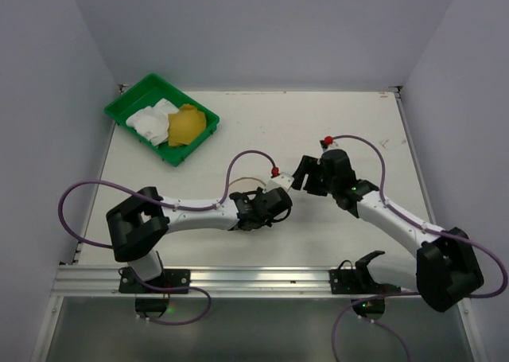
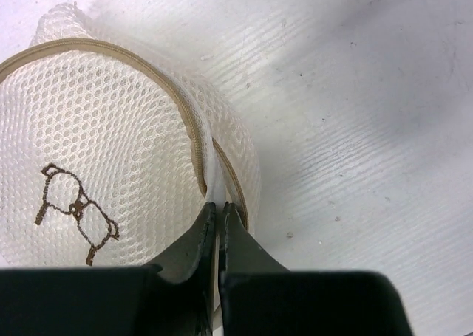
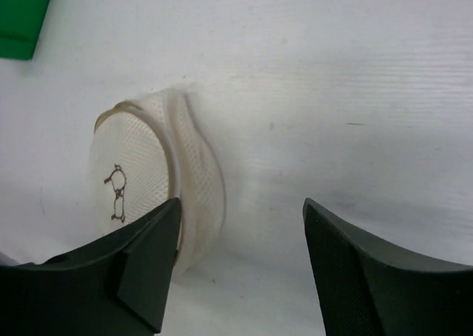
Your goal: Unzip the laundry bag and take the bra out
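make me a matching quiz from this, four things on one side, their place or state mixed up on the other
1 laundry bag
2 green tray
3 left gripper
4 right gripper

a open
b far left corner
c shut on the bag's rim
d in the middle, by both grippers

Pairs: 1-d, 2-b, 3-c, 4-a

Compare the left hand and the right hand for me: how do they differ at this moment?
The left hand is shut, while the right hand is wide open. The left hand pinches white fabric at the zip rim of the cream-white cylindrical mesh laundry bag; the right hand holds nothing, and the bag lies just beyond one of its fingers. Both have dark fingers and face that same bag.
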Motion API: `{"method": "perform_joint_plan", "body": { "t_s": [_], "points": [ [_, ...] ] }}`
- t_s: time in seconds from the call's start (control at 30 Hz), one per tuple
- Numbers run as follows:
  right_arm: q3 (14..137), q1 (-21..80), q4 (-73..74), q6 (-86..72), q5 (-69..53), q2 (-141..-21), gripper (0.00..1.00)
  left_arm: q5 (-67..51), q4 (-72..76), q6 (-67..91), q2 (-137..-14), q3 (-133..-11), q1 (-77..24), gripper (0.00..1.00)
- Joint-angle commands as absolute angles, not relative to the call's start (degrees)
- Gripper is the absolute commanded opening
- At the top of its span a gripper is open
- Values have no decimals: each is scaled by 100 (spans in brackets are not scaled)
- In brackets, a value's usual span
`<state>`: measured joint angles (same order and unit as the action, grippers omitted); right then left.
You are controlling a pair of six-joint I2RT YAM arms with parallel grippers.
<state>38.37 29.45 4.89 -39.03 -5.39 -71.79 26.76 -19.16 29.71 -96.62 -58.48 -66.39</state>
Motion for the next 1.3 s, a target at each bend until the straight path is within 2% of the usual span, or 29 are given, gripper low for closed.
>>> {"method": "perform_joint_plan", "body": {
  "t_s": [0.0,0.03,0.13,0.23,0.27,0.3,0.37,0.4,0.5,0.73,0.9,1.13,1.27],
  "points": [
    [3674,2611,1097,-3648,-63,-6418,70,2672,-1687,3269,-9765,-5870,-6618,0],
    [3691,2610,1220,-3578,208,-6251,77,2654,-1696,3313,-9739,-5897,-6618,4],
    [3753,2593,1713,-3472,631,-5662,89,2680,-1731,3436,-9537,-5950,-6609,19],
    [3788,2558,2135,-3480,1185,-5178,98,2777,-1959,3568,-9247,-6117,-6618,32],
    [3805,2532,2345,-3489,1456,-5081,99,2795,-1986,3577,-9072,-6213,-6609,37],
    [3814,2523,2434,-3498,1563,-4984,99,2804,-2021,3586,-8975,-6257,-6618,53],
    [3876,2505,2557,-3481,1617,-4686,99,2830,-2100,3595,-8729,-6432,-6618,72],
    [3911,2505,2679,-3480,1600,-4589,99,2830,-2118,3586,-8649,-6503,-6609,87],
    [4086,2496,2873,-3437,1547,-4141,99,2926,-2390,3533,-8447,-6960,-6601,100],
    [4797,2496,3366,-2884,1590,-3349,99,3111,-3312,3568,-7895,-7734,-6118,100],
    [4992,2505,3630,-2532,1775,-2648,99,3304,-3656,3920,-6796,-7041,-5309,100],
    [4931,2496,3691,-2172,1740,-1663,99,3638,-4093,3805,-4478,-5793,-5291,100],
    [4861,2505,3762,-1908,1916,-1179,99,3858,-4543,3788,-3552,-5275,-5300,100]
  ]
}}
